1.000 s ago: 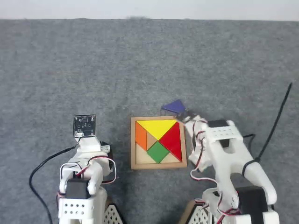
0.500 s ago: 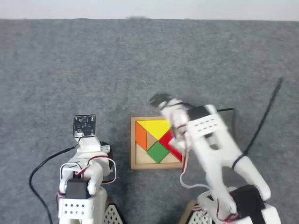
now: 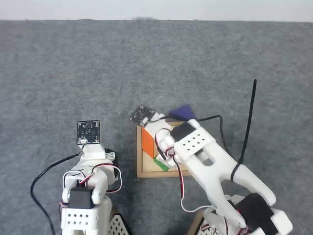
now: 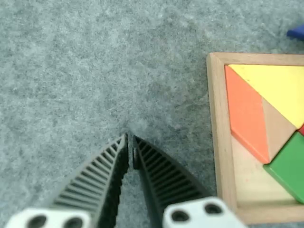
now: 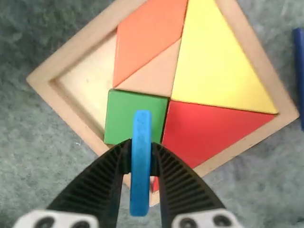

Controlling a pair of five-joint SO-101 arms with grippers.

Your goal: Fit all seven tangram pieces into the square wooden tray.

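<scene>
The left arm [image 3: 87, 188] sits at the table's near edge, to the left of the tray. The left gripper [image 4: 129, 142] has its ribbed fingers pressed together, holding nothing, with the tips over grey carpet [image 3: 73, 63]. The wooden tray [image 4: 216, 142] lies just beside it, apart from the tips.

The right arm [image 3: 205, 156] leans across the tray from the near right. The right gripper [image 5: 141, 144] pinches a light blue piece [image 5: 141, 164] that stands on edge between its fingers, above the green square [image 5: 123, 116] and the tray's near rim. I cannot tell whether the piece touches anything below.

Inside the tray are an orange piece [image 5: 147, 33], a tan triangle [image 5: 152, 73], a yellow triangle [image 5: 218, 66] and a red triangle [image 5: 213, 130], all edge to edge. A bare patch of tray floor [image 5: 88, 76] lies open in the corner beside the orange piece and the green square.

In the high view the right arm covers most of the tray, leaving the orange piece, a sliver of green and the left rim showing. The right gripper hides part of the tray's near edge in its own view.

A dark blue piece [image 3: 183, 111] lies on the carpet just past the tray's far rim, partly behind the arm's cable and cut off in both wrist views. A black cable [image 3: 249, 122] arcs up from the right arm. Beyond, the carpet runs wide to a pale strip [image 3: 156, 10] at the far edge.
</scene>
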